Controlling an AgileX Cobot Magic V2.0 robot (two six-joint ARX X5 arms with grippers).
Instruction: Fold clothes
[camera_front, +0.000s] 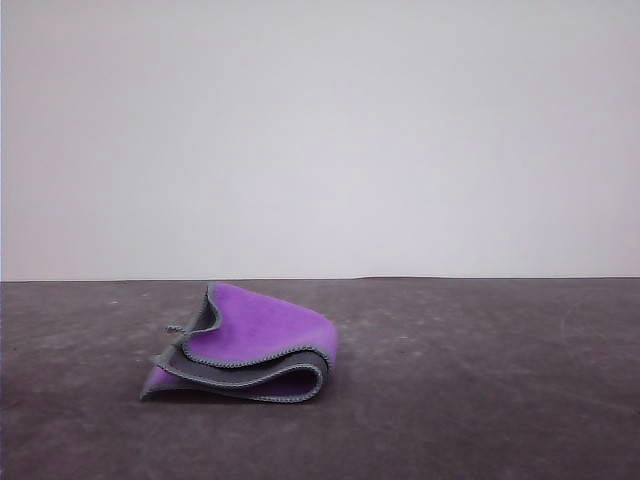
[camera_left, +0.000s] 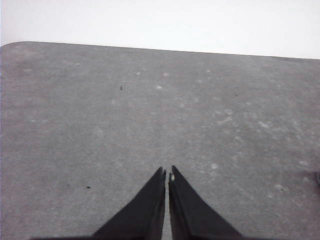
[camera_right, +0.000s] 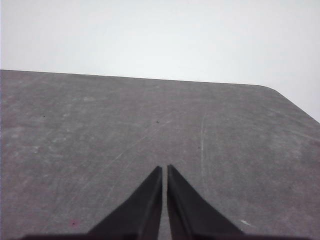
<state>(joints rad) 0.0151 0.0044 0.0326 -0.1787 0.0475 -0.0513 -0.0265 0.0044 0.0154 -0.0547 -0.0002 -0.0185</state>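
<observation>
The clothes (camera_front: 262, 343) are one small soft cloth lying folded over itself on the dark table, left of centre in the front view. Its purple face is up, with dark grey layers and light grey stitched edging showing along the front fold. In the left wrist view my left gripper (camera_left: 167, 173) is shut, its black fingers meeting over bare tabletop. My right gripper (camera_right: 164, 168) in the right wrist view is shut the same way, with nothing between its fingers. Only the left wrist view has a sliver of the cloth in it, at the right edge.
The dark grey table (camera_front: 480, 380) runs to a far edge against a plain white wall (camera_front: 320, 130). A rounded table corner (camera_right: 272, 90) appears in the right wrist view, and another corner (camera_left: 15, 45) in the left wrist view.
</observation>
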